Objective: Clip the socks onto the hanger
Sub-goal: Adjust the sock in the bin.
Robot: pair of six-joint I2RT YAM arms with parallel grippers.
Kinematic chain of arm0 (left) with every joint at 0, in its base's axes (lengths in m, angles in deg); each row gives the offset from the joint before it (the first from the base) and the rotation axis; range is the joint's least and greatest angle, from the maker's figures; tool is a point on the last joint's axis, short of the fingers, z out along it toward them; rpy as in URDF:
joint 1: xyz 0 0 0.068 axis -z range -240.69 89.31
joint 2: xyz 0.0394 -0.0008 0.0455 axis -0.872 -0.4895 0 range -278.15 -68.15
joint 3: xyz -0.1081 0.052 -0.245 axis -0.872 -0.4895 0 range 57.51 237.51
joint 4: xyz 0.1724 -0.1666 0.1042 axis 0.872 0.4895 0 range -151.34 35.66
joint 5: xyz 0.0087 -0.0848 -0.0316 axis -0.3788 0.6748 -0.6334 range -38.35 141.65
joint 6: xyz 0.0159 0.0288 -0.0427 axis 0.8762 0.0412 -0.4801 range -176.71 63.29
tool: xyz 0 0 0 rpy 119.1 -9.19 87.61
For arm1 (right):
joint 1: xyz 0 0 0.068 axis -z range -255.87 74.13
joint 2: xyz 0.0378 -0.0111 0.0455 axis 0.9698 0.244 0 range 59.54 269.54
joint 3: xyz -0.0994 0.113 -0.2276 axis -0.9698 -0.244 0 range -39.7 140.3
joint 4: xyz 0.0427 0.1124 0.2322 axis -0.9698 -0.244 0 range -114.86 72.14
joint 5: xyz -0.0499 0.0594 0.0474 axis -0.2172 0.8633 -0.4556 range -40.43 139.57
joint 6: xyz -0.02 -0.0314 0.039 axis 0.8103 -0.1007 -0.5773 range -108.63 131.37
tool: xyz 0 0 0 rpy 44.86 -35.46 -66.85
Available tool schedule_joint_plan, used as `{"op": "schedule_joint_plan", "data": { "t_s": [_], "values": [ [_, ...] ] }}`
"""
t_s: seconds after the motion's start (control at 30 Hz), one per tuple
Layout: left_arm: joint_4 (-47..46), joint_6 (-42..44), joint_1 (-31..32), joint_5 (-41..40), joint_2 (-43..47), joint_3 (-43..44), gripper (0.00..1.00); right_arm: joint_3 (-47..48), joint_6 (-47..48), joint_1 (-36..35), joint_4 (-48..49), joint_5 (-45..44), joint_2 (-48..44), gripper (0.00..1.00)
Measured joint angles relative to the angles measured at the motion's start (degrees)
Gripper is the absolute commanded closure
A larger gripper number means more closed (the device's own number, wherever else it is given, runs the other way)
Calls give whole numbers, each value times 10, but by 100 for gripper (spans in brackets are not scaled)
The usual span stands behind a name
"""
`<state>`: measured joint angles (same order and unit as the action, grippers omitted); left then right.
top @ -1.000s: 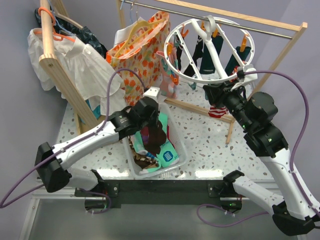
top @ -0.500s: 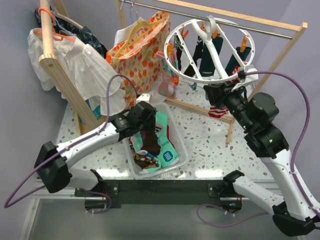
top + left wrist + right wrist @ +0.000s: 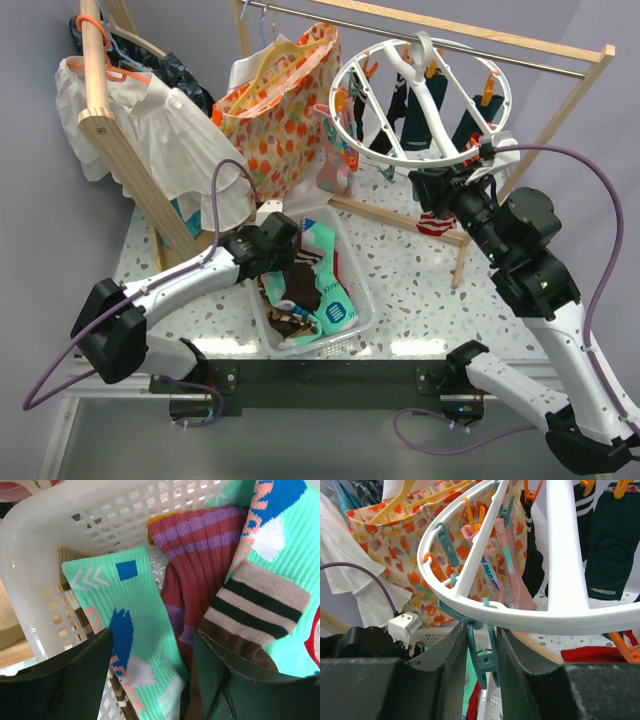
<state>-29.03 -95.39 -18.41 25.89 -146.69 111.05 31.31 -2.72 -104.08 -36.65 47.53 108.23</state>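
Socks just beneath left gripper

Nothing I can properly read from here. Mint sock in left wrist view: pink lettering down side, cut off by frame edge, can't make out. Second mint sock: same deal. Hanging pink sock in right wrist view: blue lettering, too blurry.
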Motion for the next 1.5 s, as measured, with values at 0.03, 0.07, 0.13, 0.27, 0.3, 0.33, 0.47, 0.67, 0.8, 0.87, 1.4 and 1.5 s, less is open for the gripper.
{"op": "schedule_joint_plan", "data": {
  "t_s": [0.03,0.07,0.13,0.27,0.3,0.33,0.47,0.67,0.8,0.87,1.4,1.5],
  "values": [
    [1,-2,0,-1,-2,0,30,0,0,0,0,0,-2,100],
    [1,-3,0,-3,-4,0,30,-1,0,0,0,0,-4,100],
    [2,-8,-1,-7,-6,0,30,-2,0,0,1,0,-6,100],
    [8,-14,-1,-18,-13,-2,29,-3,0,0,0,0,-8,100],
    [11,-16,0,-21,-13,-3,29,-3,0,0,0,0,-8,100],
    [16,-19,0,-26,-13,-3,28,-3,0,0,0,0,-8,100],
    [31,-26,0,-45,-10,-3,28,-5,0,0,1,0,-8,100],
    [32,-27,0,-54,-9,-3,29,-7,0,0,1,0,-8,100],
    [31,-26,0,-53,-22,0,44,-7,0,0,1,-1,-8,100],
    [29,-24,0,-51,-38,1,53,-7,0,0,1,-1,-8,100],
    [4,23,80,-1,-185,164,55,-8,1,0,1,-3,-9,100],
    [0,28,92,11,-211,169,40,-8,2,0,0,-4,-9,100]
  ]
}}
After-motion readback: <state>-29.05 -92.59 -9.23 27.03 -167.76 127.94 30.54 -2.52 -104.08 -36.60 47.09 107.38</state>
